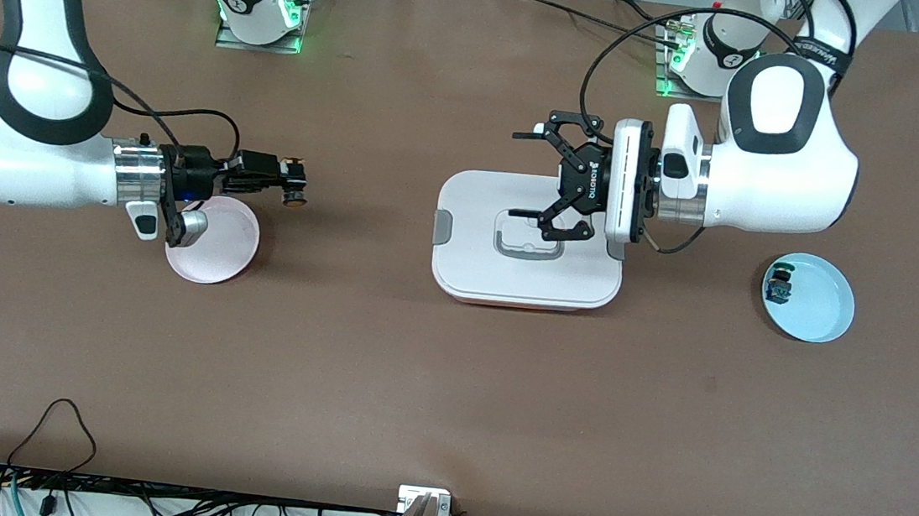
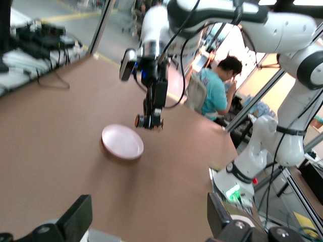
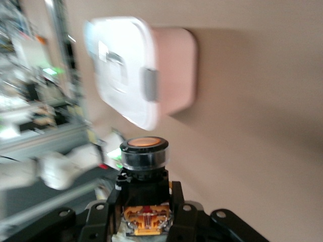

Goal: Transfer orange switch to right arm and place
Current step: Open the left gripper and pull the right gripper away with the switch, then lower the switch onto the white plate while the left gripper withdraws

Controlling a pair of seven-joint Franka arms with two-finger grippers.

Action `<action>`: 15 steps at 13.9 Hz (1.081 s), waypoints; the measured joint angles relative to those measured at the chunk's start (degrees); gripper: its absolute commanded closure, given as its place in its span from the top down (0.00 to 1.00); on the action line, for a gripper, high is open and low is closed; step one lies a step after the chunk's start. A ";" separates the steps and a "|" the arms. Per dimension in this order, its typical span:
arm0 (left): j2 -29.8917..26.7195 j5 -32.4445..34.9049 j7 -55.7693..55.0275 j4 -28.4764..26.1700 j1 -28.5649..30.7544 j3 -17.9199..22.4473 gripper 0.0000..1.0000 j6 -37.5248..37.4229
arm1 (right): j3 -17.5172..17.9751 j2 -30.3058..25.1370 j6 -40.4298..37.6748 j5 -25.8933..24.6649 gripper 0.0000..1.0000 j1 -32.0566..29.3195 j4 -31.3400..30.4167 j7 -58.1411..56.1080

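My right gripper [image 1: 280,174] is shut on the orange switch [image 1: 295,184] and holds it level in the air, over the table just beside the pink plate [image 1: 216,245]. In the right wrist view the switch [image 3: 145,151] stands between the fingers [image 3: 177,201], with its round orange end pointing away and its orange body section in the jaws. My left gripper [image 1: 516,174] is open and empty above the white lidded box [image 1: 469,242]. The left wrist view shows my own open fingers [image 2: 75,218], and farther off the right gripper [image 2: 151,113] with the switch [image 2: 142,121] above the pink plate [image 2: 122,142].
A light blue plate [image 1: 822,305] at the left arm's end of the table holds a small blue-and-green switch [image 1: 779,285]. The white lidded box also shows in the right wrist view [image 3: 126,70]. Cables lie along the table edge nearest the front camera.
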 measured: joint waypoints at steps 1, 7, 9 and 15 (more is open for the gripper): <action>-0.16 5.18 -3.84 -0.02 -0.12 -0.06 1.00 -0.90 | 0.01 -0.17 0.17 -5.57 0.00 -0.03 0.04 -2.96; -0.22 36.10 -25.57 -0.16 -0.22 -0.04 1.00 -10.99 | 0.08 -1.78 12.18 -43.29 0.00 -0.12 -1.22 -29.68; -0.24 44.09 -32.73 -0.01 -0.18 -0.01 1.00 -11.99 | 0.06 -1.72 19.75 -46.11 0.00 -0.36 -4.56 -37.01; -0.30 67.33 -58.78 2.30 0.09 0.38 1.00 -20.31 | 0.03 -1.41 44.45 -46.74 0.00 -0.96 -19.51 -50.77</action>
